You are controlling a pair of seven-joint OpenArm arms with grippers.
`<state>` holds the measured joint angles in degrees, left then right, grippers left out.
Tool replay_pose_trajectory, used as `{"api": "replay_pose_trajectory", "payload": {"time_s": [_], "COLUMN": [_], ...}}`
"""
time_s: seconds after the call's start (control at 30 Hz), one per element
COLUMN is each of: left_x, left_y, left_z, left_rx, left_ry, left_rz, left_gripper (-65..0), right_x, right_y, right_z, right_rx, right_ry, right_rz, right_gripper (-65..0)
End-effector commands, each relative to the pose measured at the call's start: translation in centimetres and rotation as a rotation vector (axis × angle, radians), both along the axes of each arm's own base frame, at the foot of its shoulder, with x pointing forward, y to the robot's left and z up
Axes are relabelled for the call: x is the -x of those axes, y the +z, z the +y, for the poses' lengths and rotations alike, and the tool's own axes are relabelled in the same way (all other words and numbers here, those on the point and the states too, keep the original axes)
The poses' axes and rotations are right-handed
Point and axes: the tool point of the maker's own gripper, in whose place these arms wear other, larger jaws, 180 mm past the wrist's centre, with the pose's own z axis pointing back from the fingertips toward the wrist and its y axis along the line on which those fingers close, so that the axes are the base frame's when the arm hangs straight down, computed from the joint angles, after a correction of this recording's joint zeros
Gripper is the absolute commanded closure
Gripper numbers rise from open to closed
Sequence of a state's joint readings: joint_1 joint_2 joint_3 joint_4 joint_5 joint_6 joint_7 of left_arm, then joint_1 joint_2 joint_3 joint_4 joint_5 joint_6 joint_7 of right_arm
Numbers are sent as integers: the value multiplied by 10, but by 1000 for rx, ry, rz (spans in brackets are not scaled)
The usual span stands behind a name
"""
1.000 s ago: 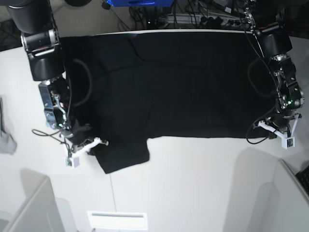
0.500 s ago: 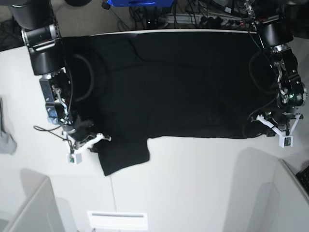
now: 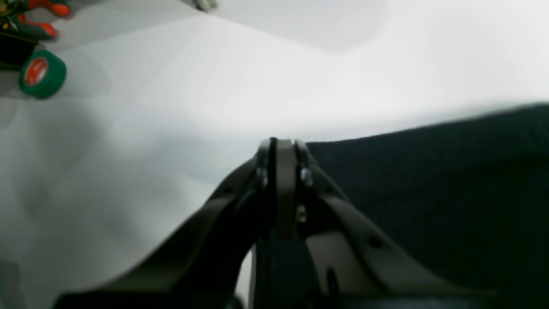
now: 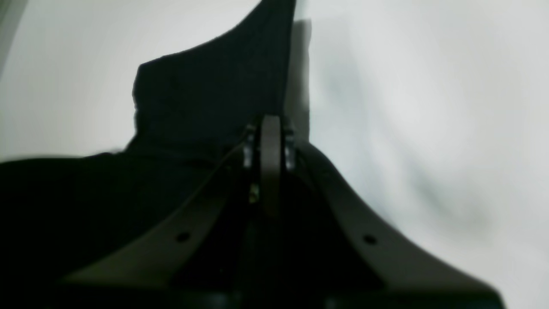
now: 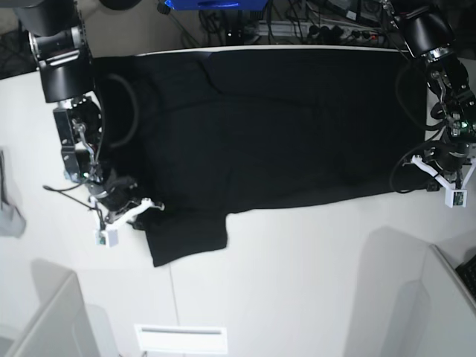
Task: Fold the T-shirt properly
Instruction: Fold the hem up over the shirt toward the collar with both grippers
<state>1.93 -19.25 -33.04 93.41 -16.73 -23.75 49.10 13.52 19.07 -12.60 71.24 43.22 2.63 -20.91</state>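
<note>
white table [image 5: 297, 282] carries the t-shirt [image 5: 268, 126], black, spread wide across the far half, one sleeve hanging toward the near left. step in hand, judged: pulling the near hem for the first fold. right gripper [image 5: 128, 214]: jaws pressed together, pinching cloth by the sleeve. left gripper [image 5: 445, 172]: jaws pressed together on the hem corner at right. next: lift both together, evenly, carry far.
</note>
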Motion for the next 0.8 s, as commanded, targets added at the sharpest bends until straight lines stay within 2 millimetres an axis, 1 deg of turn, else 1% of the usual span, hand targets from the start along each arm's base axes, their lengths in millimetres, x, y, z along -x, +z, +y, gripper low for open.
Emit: {"api": "replay_pose_trajectory", "payload": {"time_s": [0.0,0.07,0.13,0.17,0.23,0.37,0.47,0.57,0.6,0.67,0.77], "left_x": [-6,-4,-3,2,7,9,15,19,21,25,30], "left_y": [21,25,29,27,31,32,28,25,25,32,35], "left_z": [7,7,8,10,14,13,13,5,5,10,14], "left_rx": [-33,-43,-51,-55,-66,-72,-77,-7,22,55,62], "left_ry": [-3,-3,-3,2,13,8,4,-10,-7,-2,-2], "left_rz": [-60,-66,-73,-65,-71,-72,-54,-67,-78,-104,-103], "left_gripper": [0,0,0,0,0,0,0,0,0,0,0], "right_x": [-14,-14,-10,-8,-4,3,8,14,15,18,23], "right_y": [27,34,34,35,40,45,42,37,36,35,39], "right_z": [-10,-13,-17,-17,-15,-8,-6,-4,-4,-2,-13], "right_rx": [-11,-31,-36,-39,-41,-42,-43,-43,-43,-43,-53], "right_ry": [-21,-38,-43,-41,-32,-10,4,11,12,16,-16], "right_rz": [-74,-74,-47,-39,-42,-56,-27,-9,-9,-4,-11], "right_gripper": [0,0,0,0,0,0,0,0,0,0,0]}}
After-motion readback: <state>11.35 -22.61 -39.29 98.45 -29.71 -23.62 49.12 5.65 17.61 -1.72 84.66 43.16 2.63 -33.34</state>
